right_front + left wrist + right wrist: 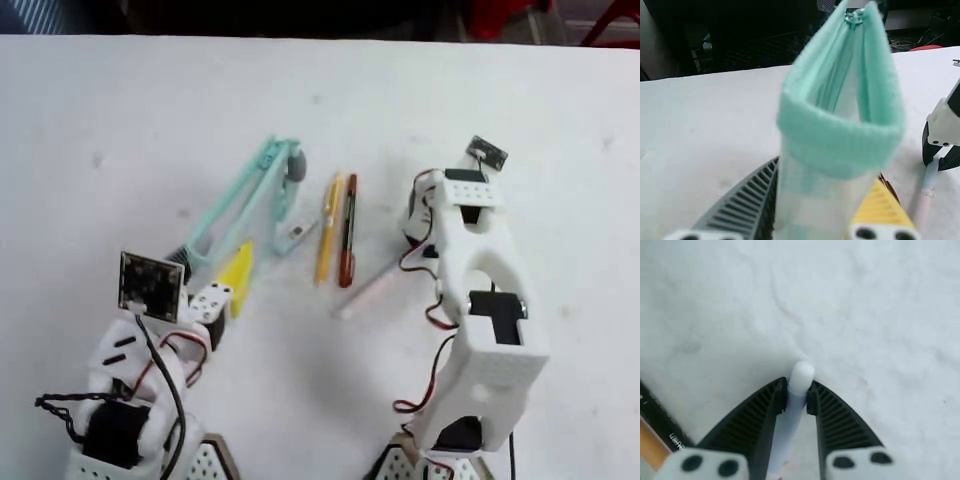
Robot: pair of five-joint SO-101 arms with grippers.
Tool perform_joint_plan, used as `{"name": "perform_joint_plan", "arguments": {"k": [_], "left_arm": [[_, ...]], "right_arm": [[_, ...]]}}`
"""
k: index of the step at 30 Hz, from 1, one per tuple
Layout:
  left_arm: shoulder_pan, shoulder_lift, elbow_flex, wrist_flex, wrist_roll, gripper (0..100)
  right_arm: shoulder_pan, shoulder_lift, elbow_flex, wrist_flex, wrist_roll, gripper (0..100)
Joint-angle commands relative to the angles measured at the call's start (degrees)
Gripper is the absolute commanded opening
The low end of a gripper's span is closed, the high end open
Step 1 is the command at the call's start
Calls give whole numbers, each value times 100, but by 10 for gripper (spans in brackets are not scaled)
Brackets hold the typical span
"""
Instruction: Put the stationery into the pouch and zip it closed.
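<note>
The mint-edged clear pouch (243,203) lies slanted at the table's middle left, its mouth (840,135) gaping. My left gripper (810,212) is shut on the pouch's near end, one grey finger (742,205) and one yellow finger (879,206) on either side; from above the left gripper (215,268) sits at the pouch's lower tip. My right gripper (796,396) is shut on a white pen (799,382), whose tip is close to the tabletop. From above, the white pen (368,287) slants away from the right gripper (418,243). A yellow pen (327,228) and a brown pen (347,230) lie side by side between pouch and right arm.
A small white item (295,235) lies beside the pouch's edge, and a grey object (297,166) sits at the pouch's far end. In the left wrist view the right arm's gripper (940,142) stands well apart from the pouch with the white pen (925,195), at the right edge. White table all round.
</note>
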State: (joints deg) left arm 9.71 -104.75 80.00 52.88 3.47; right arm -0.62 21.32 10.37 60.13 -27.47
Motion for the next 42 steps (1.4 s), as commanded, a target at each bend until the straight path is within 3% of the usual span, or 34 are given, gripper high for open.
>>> {"name": "perform_joint_plan", "arguments": {"k": [1, 5, 17, 22, 29, 35, 42], "left_arm": [[31, 31, -26, -141, 44, 187], [31, 31, -26, -141, 44, 187], [31, 31, -26, -141, 44, 187], [31, 31, -18, -141, 44, 187], [31, 31, 53, -185, 44, 187], [31, 31, 97, -264, 44, 187], [31, 31, 97, -264, 44, 187]], "right_arm": [[92, -40, -193, -4, 70, 17], [75, -40, -193, -4, 651, 17], [110, -207, -167, -4, 730, 17], [154, -620, -149, 171, 1459, 17], [330, -1156, -123, 444, 1873, 17], [497, -1824, 448, 66, 1925, 17], [127, -3108, 1881, -927, 1934, 16]]}}
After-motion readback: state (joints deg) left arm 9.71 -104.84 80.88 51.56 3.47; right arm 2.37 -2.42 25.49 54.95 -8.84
